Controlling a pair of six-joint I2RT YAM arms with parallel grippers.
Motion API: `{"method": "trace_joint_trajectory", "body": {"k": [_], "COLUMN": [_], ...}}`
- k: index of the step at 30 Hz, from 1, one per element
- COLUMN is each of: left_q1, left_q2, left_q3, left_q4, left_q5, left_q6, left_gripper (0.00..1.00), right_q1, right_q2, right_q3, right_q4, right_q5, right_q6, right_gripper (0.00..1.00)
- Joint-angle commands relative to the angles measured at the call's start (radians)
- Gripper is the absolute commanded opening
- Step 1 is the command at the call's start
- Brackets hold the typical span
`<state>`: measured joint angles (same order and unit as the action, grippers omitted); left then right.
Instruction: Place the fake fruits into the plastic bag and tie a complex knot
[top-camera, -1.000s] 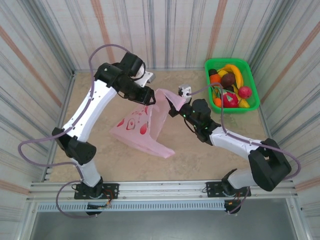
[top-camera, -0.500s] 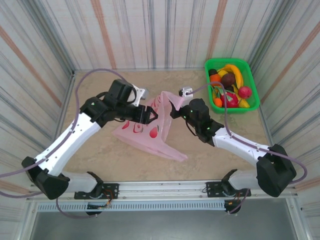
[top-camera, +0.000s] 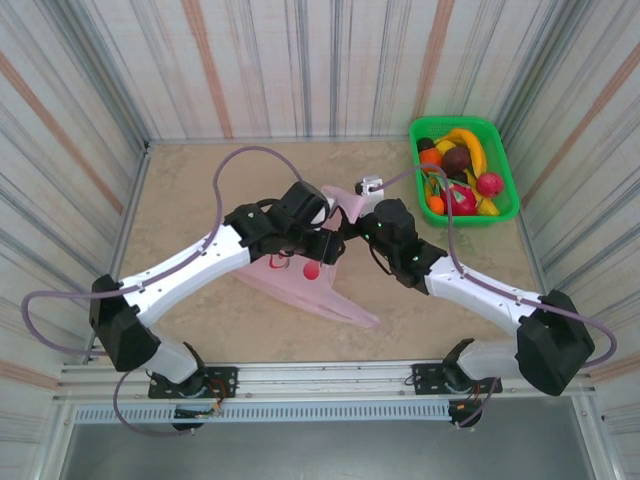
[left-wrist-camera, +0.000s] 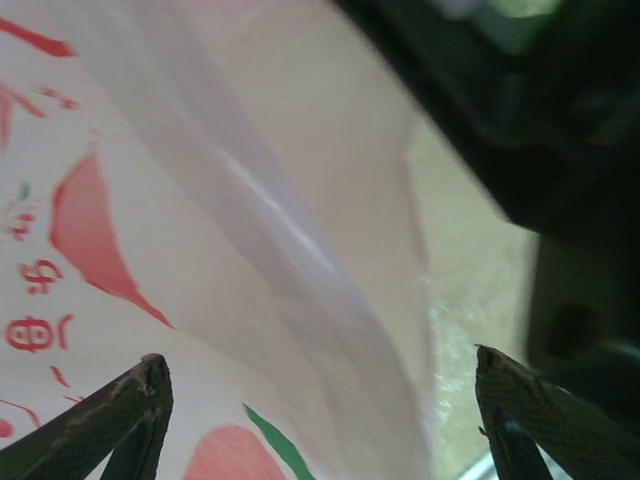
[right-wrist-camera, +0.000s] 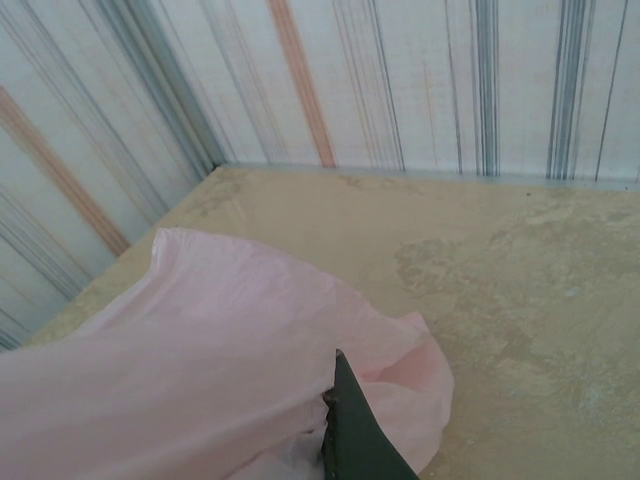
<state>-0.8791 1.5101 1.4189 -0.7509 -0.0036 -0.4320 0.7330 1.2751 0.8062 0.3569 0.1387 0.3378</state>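
while right end effector (right-wrist-camera: 336, 375) pinches the plastic bag (right-wrist-camera: 200, 340), left end effector (left-wrist-camera: 318, 362) gapes.

The left arm (top-camera: 190, 268) covers much of the bag (top-camera: 335, 300), hiding its mouth where the wrists meet. From the left wrist, the print is a close blur. There the left fingers (left-wrist-camera: 110, 420) are cut off at the bottom edge, and a dark shape (left-wrist-camera: 520, 120) at upper right is too blurred to name. The right finger (right-wrist-camera: 355, 440) is cut off below its tip. The fruits (top-camera: 460, 175) overlap, too small to count.
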Motion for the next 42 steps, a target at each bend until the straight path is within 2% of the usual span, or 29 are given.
{"method": "trace_joint_trajectory", "body": {"k": [1, 10, 14, 16, 20, 22, 24, 30, 33, 37, 42], "left_q1": [0.000, 0.002, 0.013, 0.031, 0.065, 0.071, 0.094, 0.293, 0.342, 0.364, 0.376], "left_q2": [0.015, -0.003, 0.012, 0.024, 0.013, -0.006, -0.020, -0.006, 0.029, 0.080, 0.075], "left_q3": [0.022, -0.013, -0.036, -0.047, -0.001, 0.045, 0.106, 0.324, 0.397, 0.436, 0.378], "left_q4": [-0.005, 0.035, 0.037, 0.045, 0.012, -0.036, -0.100, -0.340, -0.395, -0.381, -0.241], "left_q5": [-0.122, -0.125, -0.182, -0.199, -0.205, -0.213, -0.174, 0.134, 0.225, 0.346, 0.381], "left_q6": [-0.011, -0.007, -0.007, -0.001, 0.041, 0.076, 0.108, 0.170, 0.176, 0.089, -0.058], "left_gripper": [0.78, 0.66, 0.59, 0.47, 0.10, 0.01, 0.00, 0.00, 0.00, 0.00, 0.00], "right_q1": [0.007, 0.008, 0.007, 0.008, 0.001, -0.023, -0.064, -0.225, -0.298, -0.330, -0.330], "right_q2": [-0.030, -0.031, -0.040, -0.046, -0.054, -0.051, -0.049, -0.029, 0.008, 0.050, 0.047], "right_q3": [0.032, 0.032, 0.039, 0.043, 0.054, 0.060, 0.059, 0.054, 0.086, 0.190, 0.231], "right_q4": [-0.024, -0.048, -0.067, -0.080, -0.159, -0.226, -0.281, -0.365, -0.360, -0.408, -0.474], "right_q5": [0.009, 0.008, 0.003, 0.001, 0.008, -0.001, -0.032, -0.178, -0.314, -0.458, -0.514], "right_q6": [0.030, 0.032, 0.047, 0.054, 0.036, 0.025, 0.020, -0.041, -0.035, -0.009, 0.136], "right_gripper": [0.00, 0.00, 0.00, 0.00, 0.00, 0.00, 0.00, 0.00, 0.10, 0.45, 0.76]}}
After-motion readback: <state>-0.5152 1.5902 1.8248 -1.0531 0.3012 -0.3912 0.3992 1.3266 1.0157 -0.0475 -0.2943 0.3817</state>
